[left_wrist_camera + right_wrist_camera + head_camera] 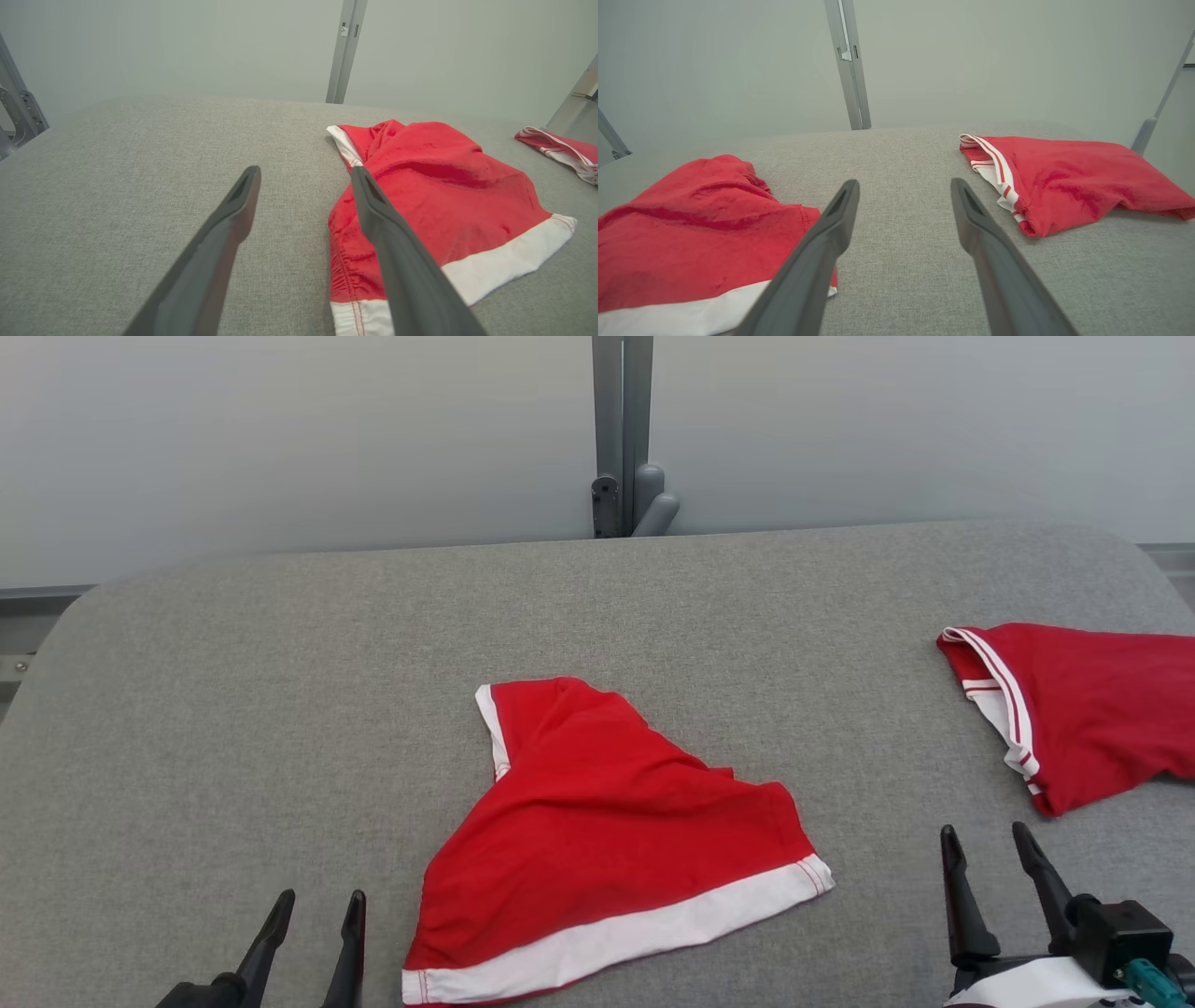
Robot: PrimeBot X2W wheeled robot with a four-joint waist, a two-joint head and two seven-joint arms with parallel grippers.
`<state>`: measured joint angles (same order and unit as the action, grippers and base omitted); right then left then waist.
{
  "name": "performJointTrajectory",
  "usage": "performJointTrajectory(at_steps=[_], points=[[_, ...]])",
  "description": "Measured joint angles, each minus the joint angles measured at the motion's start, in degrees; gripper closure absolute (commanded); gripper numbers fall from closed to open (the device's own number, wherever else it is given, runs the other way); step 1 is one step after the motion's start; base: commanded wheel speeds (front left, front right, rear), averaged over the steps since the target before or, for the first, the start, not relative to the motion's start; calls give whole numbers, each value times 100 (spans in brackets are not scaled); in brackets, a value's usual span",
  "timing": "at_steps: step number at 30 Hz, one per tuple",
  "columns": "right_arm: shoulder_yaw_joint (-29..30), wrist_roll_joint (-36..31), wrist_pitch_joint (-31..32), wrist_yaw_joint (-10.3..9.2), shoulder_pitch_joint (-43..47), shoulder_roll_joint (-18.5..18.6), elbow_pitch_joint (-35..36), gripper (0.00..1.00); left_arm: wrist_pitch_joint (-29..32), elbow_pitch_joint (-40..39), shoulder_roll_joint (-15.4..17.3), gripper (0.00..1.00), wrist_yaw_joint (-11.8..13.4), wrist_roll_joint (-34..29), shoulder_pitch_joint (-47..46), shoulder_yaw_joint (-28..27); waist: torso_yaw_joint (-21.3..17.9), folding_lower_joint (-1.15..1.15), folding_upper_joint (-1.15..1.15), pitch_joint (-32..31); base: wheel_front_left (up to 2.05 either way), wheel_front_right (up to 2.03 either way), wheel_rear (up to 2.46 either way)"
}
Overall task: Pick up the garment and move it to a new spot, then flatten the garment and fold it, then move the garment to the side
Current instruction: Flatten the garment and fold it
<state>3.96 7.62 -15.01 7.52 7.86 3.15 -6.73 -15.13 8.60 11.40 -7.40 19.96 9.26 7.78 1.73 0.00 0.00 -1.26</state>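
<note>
On the grey table (233, 709), red garment (597, 821) — white-trimmed, rumpled

Cut off and covered
The second red garment (1092, 709) runs off the head view's right edge; a finger (397, 261) of the left hand (304, 172) covers part of the central garment.

I read the red white-banded garment (597, 821) as soft matt cloth, the grey desk (280, 709) as coarse woven fabric. The dark left tool (321, 894) and right tool (985, 831) look like matt plastic.
</note>
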Motion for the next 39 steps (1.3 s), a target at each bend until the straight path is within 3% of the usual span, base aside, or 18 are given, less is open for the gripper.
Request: performJointTrajectory(at_steps=[6,15,22,36,39], points=[[-900,368,58,0,-110,470,-380,0,23,423,156,0,0,381,76,168,-3,0,0,-20,0,0,0],[-1820,753,1449,0,-811,1248,-705,0,1456,268,401,0,0,1255,182,601,49,0,0,30,0,0,0],[-2345,1048,1945,0,-1189,1384,-1061,0,1827,133,394,0,0,1401,121,844,154,0,0,188,0,0,0],[-2833,1323,1752,0,-1658,1256,-1873,0,1857,476,404,0,0,1786,-301,1261,139,0,0,363,0,0,0],[-2952,1381,1693,1,-1729,1207,-1998,4,1850,576,416,0,0,1889,-327,1307,124,0,0,373,0,0,0]])
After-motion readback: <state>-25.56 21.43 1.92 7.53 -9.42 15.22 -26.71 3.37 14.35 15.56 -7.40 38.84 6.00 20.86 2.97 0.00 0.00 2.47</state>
